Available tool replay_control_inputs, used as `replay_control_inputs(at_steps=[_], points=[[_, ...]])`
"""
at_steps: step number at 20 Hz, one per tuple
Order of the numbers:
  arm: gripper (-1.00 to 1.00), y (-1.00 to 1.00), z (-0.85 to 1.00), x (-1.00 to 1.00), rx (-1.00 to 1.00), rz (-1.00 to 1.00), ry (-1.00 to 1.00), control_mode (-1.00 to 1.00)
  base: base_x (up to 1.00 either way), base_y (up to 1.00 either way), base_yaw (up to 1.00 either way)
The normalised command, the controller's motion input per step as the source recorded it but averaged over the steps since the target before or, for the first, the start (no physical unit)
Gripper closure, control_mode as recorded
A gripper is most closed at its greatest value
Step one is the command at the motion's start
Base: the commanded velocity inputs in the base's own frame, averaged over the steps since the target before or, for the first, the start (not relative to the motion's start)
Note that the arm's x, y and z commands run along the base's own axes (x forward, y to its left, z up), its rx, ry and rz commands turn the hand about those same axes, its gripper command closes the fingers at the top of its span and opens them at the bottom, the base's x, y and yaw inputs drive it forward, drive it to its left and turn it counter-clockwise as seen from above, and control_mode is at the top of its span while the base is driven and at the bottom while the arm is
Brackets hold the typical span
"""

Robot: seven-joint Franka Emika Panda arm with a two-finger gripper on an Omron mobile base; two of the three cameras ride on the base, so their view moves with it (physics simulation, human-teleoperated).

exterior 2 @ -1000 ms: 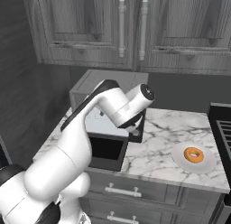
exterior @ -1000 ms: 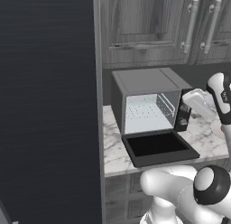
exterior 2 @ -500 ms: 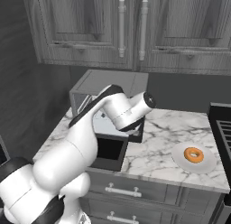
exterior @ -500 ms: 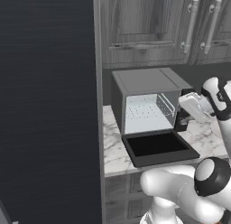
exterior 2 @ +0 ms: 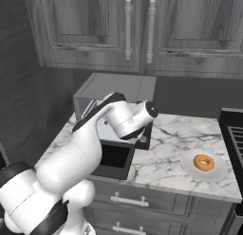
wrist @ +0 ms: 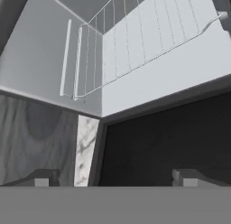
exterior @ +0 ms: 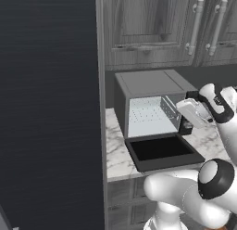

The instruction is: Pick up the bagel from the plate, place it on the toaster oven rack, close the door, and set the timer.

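The orange-brown bagel [exterior 2: 205, 162] lies on a white plate [exterior 2: 216, 173] at the right of the marble counter, far from my hand. The grey toaster oven [exterior: 147, 83] stands open, its pale wire rack [exterior: 149, 114] bare and its dark glass door [exterior: 163, 151] folded down flat. My gripper [exterior: 185, 128] hangs at the oven's right front corner, just above the door. In the hand view the gripper [wrist: 115, 178] is open, its fingertips [wrist: 43, 178] wide apart with nothing between them, looking over the door [wrist: 167, 142] at the rack [wrist: 144, 33].
A tall dark panel [exterior: 46, 108] walls off the left side of the oven. Grey cabinets [exterior 2: 137, 30] hang above the counter. A black stove [exterior 2: 233, 134] borders the counter on the right. Bare marble [exterior 2: 175, 134] lies between oven and plate.
The hand has sunk a little and drawn closer to the oven's right front corner. Bagel, plate and door have not moved.
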Motion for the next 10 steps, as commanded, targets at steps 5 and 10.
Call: replay_control_inputs(at_steps=[5, 10], points=[[-1.00, 0.25, -0.25, 0.06, 0.06, -0.12, -0.08, -1.00, 0.00, 0.00, 0.00], [-1.00, 0.28, -0.19, 0.29, 0.07, -0.15, -0.07, -1.00, 0.00, 0.00, 0.00]])
